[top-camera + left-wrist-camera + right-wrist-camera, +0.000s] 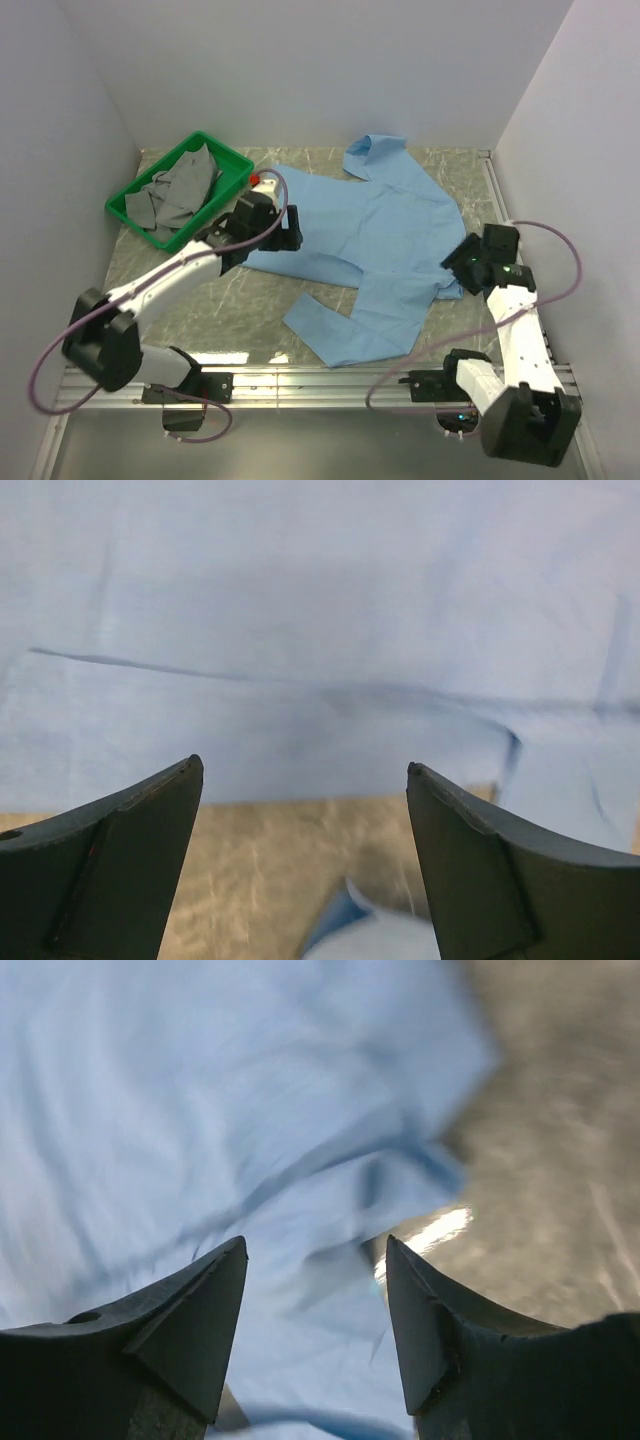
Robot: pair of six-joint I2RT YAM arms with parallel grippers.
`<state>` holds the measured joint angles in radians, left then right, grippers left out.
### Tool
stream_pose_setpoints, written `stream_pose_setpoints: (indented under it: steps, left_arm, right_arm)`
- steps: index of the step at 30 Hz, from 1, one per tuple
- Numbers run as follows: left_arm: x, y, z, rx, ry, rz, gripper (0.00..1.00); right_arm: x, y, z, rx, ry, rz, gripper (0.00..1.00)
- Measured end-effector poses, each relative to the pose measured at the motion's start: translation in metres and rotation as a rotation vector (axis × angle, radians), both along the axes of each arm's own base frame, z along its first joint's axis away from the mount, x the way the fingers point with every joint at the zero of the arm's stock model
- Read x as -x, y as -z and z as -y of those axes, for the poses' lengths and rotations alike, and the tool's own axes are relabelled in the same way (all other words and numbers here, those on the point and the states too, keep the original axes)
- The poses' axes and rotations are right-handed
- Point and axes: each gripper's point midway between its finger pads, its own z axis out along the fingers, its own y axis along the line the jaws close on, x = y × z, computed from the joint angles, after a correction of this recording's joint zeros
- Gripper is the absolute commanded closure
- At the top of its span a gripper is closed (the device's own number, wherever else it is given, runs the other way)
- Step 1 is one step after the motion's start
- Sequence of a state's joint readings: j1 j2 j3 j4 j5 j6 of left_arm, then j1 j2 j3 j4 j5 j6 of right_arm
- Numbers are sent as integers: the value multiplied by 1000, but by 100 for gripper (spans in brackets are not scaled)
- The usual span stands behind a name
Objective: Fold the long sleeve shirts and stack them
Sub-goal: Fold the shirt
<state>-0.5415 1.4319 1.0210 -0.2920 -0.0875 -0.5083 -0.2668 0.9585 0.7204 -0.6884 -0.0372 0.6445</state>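
A light blue long sleeve shirt point(370, 235) lies spread on the marble table, collar at the right side and one sleeve running to the near edge. My left gripper point(285, 232) is open at the shirt's left edge. In the left wrist view its fingers point(140, 820) frame the cloth's hem point(300, 750) and bare table. My right gripper point(455, 262) is open at the shirt's right edge. In the right wrist view the cloth point(250, 1140) lies between and under its fingers point(200, 1300), blurred.
A green bin point(180, 190) holding grey cloth point(180, 185) stands at the far left. A small red object point(267, 178) sits by the bin's right corner. White walls close the sides and back. A metal rail point(300, 380) runs along the near edge.
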Motion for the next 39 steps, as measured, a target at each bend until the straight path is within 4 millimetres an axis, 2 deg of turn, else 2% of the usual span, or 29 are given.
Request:
stream_pose_setpoints:
  steps: [2, 4, 10, 13, 18, 21, 26, 29, 31, 32, 34, 35, 37, 39]
  left_arm:
    - [18, -16, 10, 10, 64, 54, 11]
    - [32, -20, 8, 11, 93, 77, 11]
    - [58, 2, -13, -20, 98, 57, 11]
    - [63, 9, -14, -30, 116, 39, 11]
    - [68, 15, -15, -37, 130, 24, 12]
    - [69, 16, -15, -35, 135, 20, 12]
    - [70, 16, -14, -31, 141, 17, 12]
    - [72, 18, -15, -31, 142, 15, 12]
    - [75, 20, -16, -32, 144, 10, 12]
    - [75, 21, -16, -32, 145, 8, 12]
    - [77, 22, -17, -32, 146, 7, 12]
    - [77, 22, -17, -32, 146, 7, 12]
    - [78, 21, -17, -31, 149, 10, 12]
    - [78, 19, -17, -32, 158, 17, 12]
  right_arm:
    - [-3, -9, -33, 17, -194, 38, 34]
    - [2, -14, -70, 8, -390, 63, 34]
    - [34, -11, -163, -35, -903, 49, 34]
    - [49, -1, -200, -58, -1098, 2, 34]
    - [70, 23, -246, -61, -1330, -87, 34]
    - [75, 34, -266, -57, -1424, -120, 34]
    - [71, 48, -291, -50, -1532, -142, 35]
    - [71, 56, -300, -58, -1585, -156, 41]
    - [74, 61, -303, -62, -1617, -169, 50]
    - [76, 63, -303, -65, -1629, -176, 65]
    - [78, 65, -303, -61, -1652, -181, 81]
    - [77, 65, -303, -60, -1659, -181, 94]
    - [75, 62, -304, -46, -1673, -175, 100]
    - [71, 56, -305, -32, -1680, -164, 100]
